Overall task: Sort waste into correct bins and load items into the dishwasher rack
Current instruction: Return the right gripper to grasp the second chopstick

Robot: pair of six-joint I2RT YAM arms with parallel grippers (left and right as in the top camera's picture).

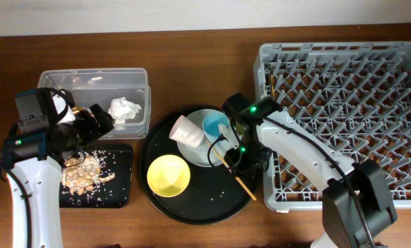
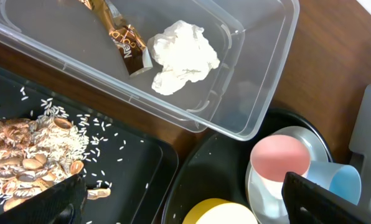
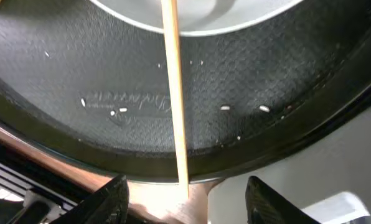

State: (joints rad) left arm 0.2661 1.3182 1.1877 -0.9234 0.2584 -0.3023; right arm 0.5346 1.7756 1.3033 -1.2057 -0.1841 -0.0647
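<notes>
Now, left gripper [image 2: 179,186]: spread wide, holding nothing, near the flat tray [image 2: 136,165] with its scraps [image 2: 30,155]
Right gripper [image 3: 187,183]: released, jaws apart either side of the chopstick [image 3: 176,93]
Chopstick: lying across the round tray [image 3: 111,74], end past its rim
Tub [image 2: 260,93]: wrapper [image 2: 126,40] and tissue [image 2: 182,53] inside
Rack [image 1: 343,89]: on the desk [image 1: 192,48], just beside the round tray

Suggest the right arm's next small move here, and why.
Probably lower the right tool and close on the chopstick: the tool is open with the stick between its fingers, and the stick lies across the round black tray's rim, not yet in the rack.
</notes>
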